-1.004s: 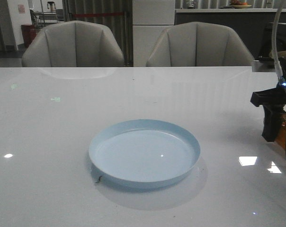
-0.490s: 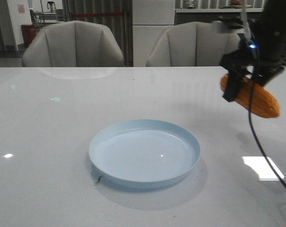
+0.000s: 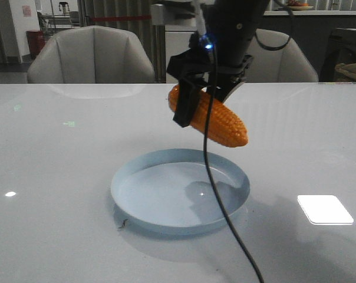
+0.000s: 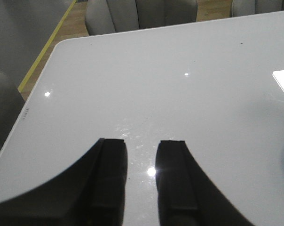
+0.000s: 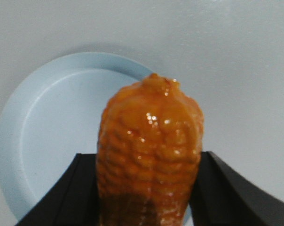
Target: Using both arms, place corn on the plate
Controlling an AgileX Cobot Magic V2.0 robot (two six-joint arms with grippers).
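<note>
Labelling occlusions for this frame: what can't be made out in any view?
- Left tool: outside the front view, so its place relative to the plate is unknown.
- Corn: part of it is hidden by the right tool in the front view, cut off by the edge in the right wrist view.
- Plate: its near part is hidden behind the corn in the right wrist view.

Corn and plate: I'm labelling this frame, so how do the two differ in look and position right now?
The corn is orange, bumpy and tapered; the plate is pale blue, smooth and round. The corn hangs tilted in the air, clamped by the right gripper; the plate lies flat on the table. The plate is wider than the corn is long. Both look glossy.
</note>
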